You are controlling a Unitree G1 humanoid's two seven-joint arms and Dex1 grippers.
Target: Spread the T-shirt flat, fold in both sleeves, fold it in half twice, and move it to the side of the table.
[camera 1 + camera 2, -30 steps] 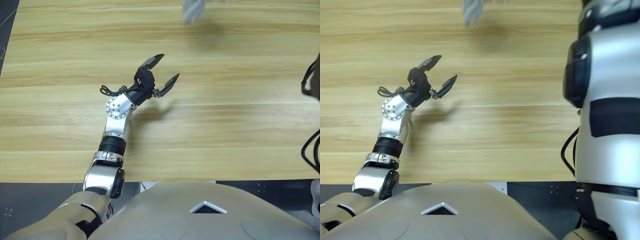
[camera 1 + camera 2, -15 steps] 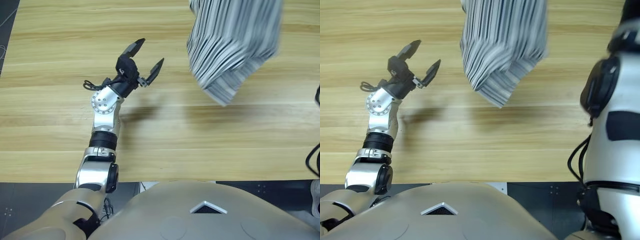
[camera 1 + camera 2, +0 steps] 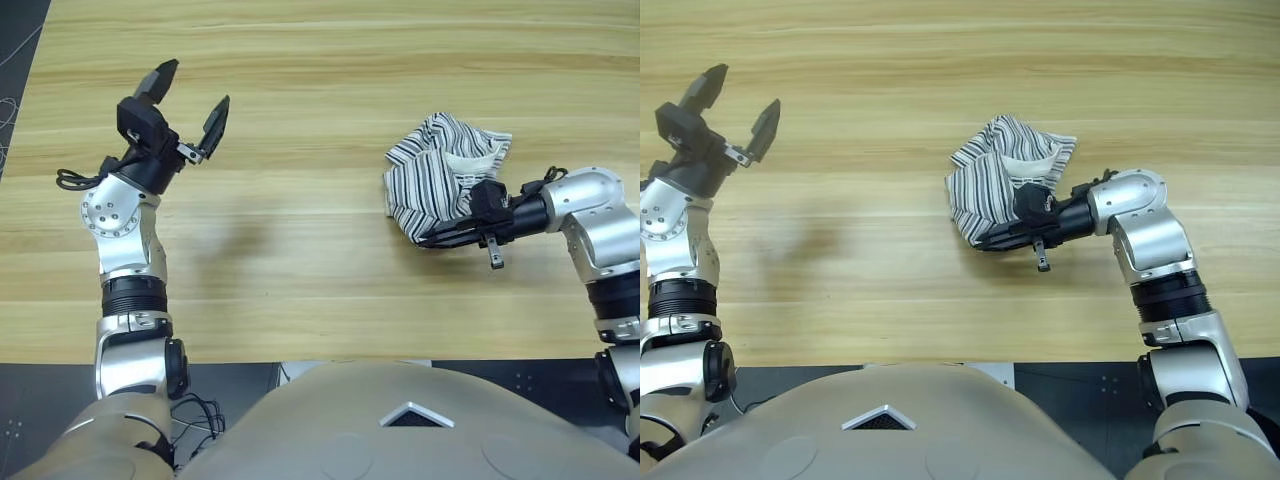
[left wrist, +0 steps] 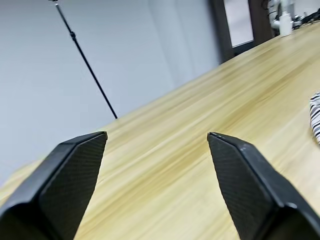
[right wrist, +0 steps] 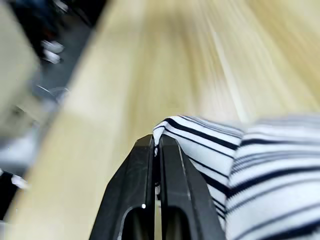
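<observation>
A black-and-white striped T-shirt (image 3: pixel 440 172) lies crumpled in a heap on the wooden table (image 3: pixel 320 270), right of centre. My right gripper (image 3: pixel 432 238) lies low along the heap's near edge, shut on a fold of the T-shirt (image 5: pixel 200 150); its two fingers (image 5: pixel 142 200) press together on the cloth. My left gripper (image 3: pixel 190 96) is raised at the far left of the table, well away from the shirt, open with nothing between its fingertips (image 4: pixel 80 165). The shirt's edge (image 4: pixel 315 115) peeks in at the side of the left wrist view.
The table's left edge (image 3: pixel 25 90) meets a dark floor with cables. The near edge (image 3: pixel 320 362) runs just in front of me. A thin pole (image 4: pixel 85 60) stands against the wall beyond the table.
The T-shirt has come down from mid-air and now rests bunched on the table, with my right arm lowered beside it. My left gripper has swung further left and stayed open.
</observation>
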